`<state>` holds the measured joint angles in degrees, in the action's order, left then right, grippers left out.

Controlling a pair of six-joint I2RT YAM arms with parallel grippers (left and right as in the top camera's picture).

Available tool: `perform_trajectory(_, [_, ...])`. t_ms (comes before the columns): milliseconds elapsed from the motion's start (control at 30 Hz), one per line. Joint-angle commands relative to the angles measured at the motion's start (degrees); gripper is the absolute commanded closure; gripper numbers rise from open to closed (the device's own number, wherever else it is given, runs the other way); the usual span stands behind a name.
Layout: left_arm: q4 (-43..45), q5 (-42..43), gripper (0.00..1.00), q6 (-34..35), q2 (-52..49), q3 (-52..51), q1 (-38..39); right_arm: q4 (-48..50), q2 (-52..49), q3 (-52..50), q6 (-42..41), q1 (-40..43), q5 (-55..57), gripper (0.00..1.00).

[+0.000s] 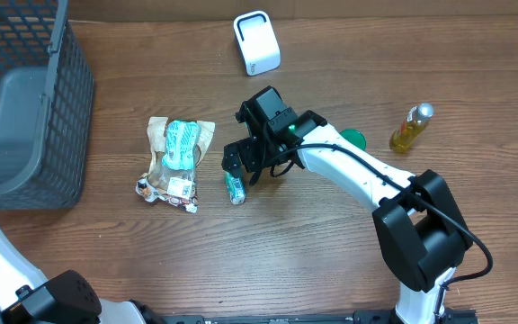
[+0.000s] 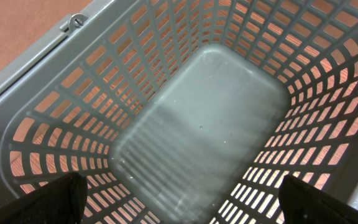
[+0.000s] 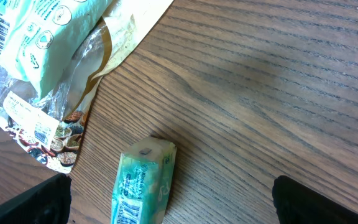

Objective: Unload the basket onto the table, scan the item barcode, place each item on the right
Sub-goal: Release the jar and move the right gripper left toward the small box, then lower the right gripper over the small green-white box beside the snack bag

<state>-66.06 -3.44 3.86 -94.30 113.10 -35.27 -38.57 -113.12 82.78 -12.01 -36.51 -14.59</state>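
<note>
Right gripper open — fingertips cropped, green packet half cut off

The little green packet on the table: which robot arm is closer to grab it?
The right one. The right gripper hovers open just above the little green packet; the left gripper hangs open over the grey basket, far off.

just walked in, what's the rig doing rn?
The right claw is open and poised over a small green packet that lies on the table next to a snack bag. Nothing is gripped yet. The left claw is also open, hanging over the empty grey basket. The white scanner sits at the far edge, well away from the packet, so the scan looks not yet done.
</note>
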Motion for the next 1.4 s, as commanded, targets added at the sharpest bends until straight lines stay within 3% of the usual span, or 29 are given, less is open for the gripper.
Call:
perform_trajectory(0, [0.0, 0.3, 0.01, -1.1, -0.3, 1.0, 0.0, 0.3, -0.1, -0.2, -0.3, -0.2, -0.1, 0.00])
perform_trajectory(200, [0.0, 0.3, 0.00, -1.1, -0.3, 1.0, 0.0, 0.3, -0.1, -0.2, -0.4, -0.2, -0.1, 0.01])
perform_trajectory(367, [0.0, 0.3, 0.00, -1.1, -0.3, 1.0, 0.0, 1.7, -0.1, 1.1, -0.4, -0.2, -0.1, 0.11])
perform_trajectory(533, [0.0, 0.3, 0.01, -1.1, -0.3, 1.0, 0.0, -3.1, -0.1, 6.9, -2.6, -0.2, -0.1, 0.21])
perform_trajectory(633, [0.0, 0.3, 0.00, -1.1, -0.3, 1.0, 0.0, -3.6, -0.1, 7.5, -3.0, -0.7, -0.2, 0.41])
perform_trajectory(700, [0.0, 0.3, 0.00, -1.1, -0.3, 1.0, 0.0, -4.0, -0.2, 7.4, -3.0, -1.4, -0.1, 0.66])
perform_trajectory(800, [0.0, 0.3, 0.01, -1.1, -0.3, 1.0, 0.0, -4.0, -0.2, 7.4, -3.0, -3.0, -0.1, 0.95])
perform_trajectory(1367, [0.0, 0.3, 0.00, -1.1, -0.3, 1.0, 0.0, -3.7, -4.4, 7.3, -6.0, -13.4, 7.0, 0.96])
